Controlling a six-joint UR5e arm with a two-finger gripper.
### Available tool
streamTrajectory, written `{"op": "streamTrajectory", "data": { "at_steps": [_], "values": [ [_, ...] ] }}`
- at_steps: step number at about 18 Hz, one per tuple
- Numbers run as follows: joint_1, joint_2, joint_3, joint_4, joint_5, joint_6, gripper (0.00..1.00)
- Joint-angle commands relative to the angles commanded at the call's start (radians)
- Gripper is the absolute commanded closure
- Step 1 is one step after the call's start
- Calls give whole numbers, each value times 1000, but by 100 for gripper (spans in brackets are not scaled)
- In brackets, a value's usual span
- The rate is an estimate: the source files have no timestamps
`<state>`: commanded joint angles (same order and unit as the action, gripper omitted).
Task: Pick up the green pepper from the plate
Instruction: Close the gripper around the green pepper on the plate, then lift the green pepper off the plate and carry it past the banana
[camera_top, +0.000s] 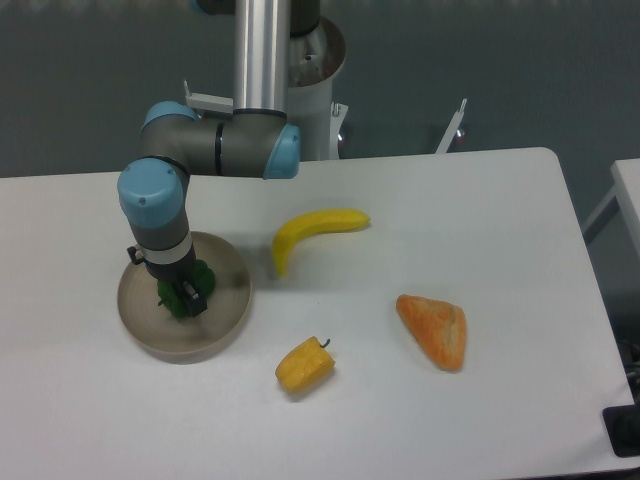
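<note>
Showing in the fixed camera view: green pepper (200, 278), small, glossy, probably light and slick, sitting near the centre of the plate (225, 325) at the table's left. Gripper (186, 297) is down over it, fingers astride its blocky sides; whether it has closed cannot be told. Best hold judged across the flat flanks, clear of the stem.

the gripper (184, 293) reaches down into the plate (228, 322) at the table's (500, 200) left, its fingers around the green pepper (200, 275). a banana (312, 231) lies right of the plate; a yellow pepper (305, 366) sits nearer, an orange wedge (434, 330) further right.
</note>
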<state>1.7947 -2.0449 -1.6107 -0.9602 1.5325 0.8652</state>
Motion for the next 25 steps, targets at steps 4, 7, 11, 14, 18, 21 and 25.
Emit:
{"op": "streamTrajectory", "data": {
  "at_steps": [4,7,11,14,18,21,25],
  "values": [
    [37,67,0,-6,-11,2,89],
    [78,120,2,-11,-12,5,89],
    [172,202,-5,-76,-15,78,89],
    [279,233,5,-187,-37,188,88],
    [376,238,9,-242,-35,331,89],
    [443,236,31,-302,-23,449,89],
    [483,190,106,-387,41,610,89]
  ]
}}
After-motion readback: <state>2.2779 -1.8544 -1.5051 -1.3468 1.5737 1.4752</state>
